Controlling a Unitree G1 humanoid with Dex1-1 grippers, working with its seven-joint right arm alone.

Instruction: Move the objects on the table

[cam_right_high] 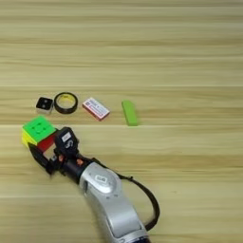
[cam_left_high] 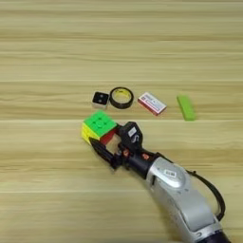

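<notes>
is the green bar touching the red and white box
No, the green bar lies apart from the red-and-white box, with a strip of bare table showing between them.

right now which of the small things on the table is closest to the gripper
The puzzle cube, green face up. The gripper is right at it, while the others lie in a row farther back.
</notes>
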